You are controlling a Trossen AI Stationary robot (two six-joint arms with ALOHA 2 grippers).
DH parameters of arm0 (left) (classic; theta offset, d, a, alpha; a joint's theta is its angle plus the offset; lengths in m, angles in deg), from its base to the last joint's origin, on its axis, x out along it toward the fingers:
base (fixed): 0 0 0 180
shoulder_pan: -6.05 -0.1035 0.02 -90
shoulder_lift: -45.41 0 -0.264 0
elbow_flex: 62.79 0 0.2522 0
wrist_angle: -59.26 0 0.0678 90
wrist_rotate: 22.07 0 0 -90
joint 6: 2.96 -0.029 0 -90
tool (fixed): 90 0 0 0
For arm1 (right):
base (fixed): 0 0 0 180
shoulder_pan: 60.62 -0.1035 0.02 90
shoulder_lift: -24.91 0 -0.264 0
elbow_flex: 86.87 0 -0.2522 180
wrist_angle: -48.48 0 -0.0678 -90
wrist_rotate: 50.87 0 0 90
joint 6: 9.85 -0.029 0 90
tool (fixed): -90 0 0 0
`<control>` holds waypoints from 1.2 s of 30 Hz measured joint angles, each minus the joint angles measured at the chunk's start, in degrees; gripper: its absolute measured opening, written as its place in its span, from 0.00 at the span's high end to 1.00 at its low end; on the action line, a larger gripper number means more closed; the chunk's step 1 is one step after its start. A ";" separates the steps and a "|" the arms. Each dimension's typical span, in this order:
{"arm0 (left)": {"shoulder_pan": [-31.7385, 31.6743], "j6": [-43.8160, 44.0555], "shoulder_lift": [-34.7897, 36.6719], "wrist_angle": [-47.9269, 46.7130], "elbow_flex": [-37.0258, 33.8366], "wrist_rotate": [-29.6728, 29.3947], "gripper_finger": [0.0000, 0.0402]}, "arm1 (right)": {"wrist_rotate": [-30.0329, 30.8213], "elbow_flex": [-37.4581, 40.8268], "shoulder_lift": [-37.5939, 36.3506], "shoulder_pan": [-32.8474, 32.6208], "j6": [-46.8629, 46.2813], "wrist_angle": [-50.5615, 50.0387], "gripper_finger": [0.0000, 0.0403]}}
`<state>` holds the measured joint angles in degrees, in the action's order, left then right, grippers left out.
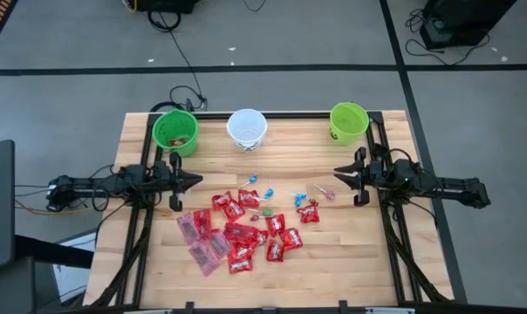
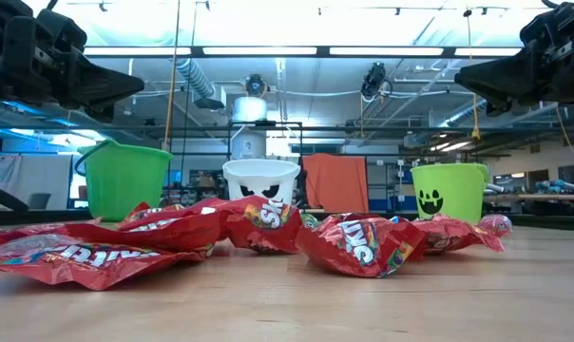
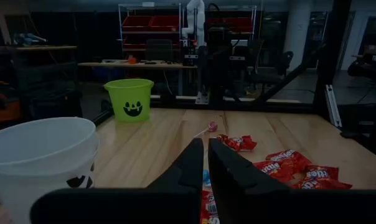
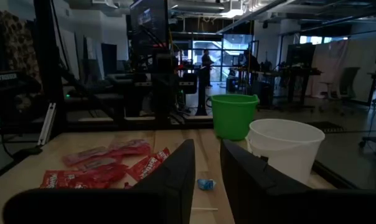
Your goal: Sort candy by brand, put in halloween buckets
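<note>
The candy lies in a heap mid-table: shiny red packets, translucent pinkish packets at its left, tiny blue pieces and a lollipop toward the far side. Along the far edge stand a green bucket with something red inside, a white bucket and a green bucket with a dark face. My left gripper hovers left of the heap, fingers shut and pointing right. My right gripper hovers right of it, pointing left, with a narrow gap between its fingers. Neither holds anything.
Black frame rails run along the table's left and right sides under the arms. Bare wood shows near the front edge and between heap and buckets. Cables lie on the floor beyond the far edge.
</note>
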<state>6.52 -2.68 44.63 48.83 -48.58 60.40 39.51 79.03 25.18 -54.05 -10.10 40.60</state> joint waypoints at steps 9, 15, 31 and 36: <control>0.02 0.00 0.00 0.00 0.00 0.00 0.92 | 0.70 -0.01 -0.01 0.00 0.22 1.81 0.78; 0.02 0.01 -0.02 0.35 0.01 0.00 0.92 | 3.02 -0.02 -0.01 0.00 0.17 8.42 0.78; 0.00 5.75 0.00 6.47 0.00 -0.15 0.92 | 23.49 -2.83 3.31 0.00 -11.45 8.53 0.78; -0.09 6.93 -0.89 6.55 0.00 -4.06 0.92 | 23.55 -4.96 11.60 0.00 -20.16 -1.23 0.78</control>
<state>6.43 4.24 43.74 55.38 -48.58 56.34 63.06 74.07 36.78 -54.05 -30.26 39.38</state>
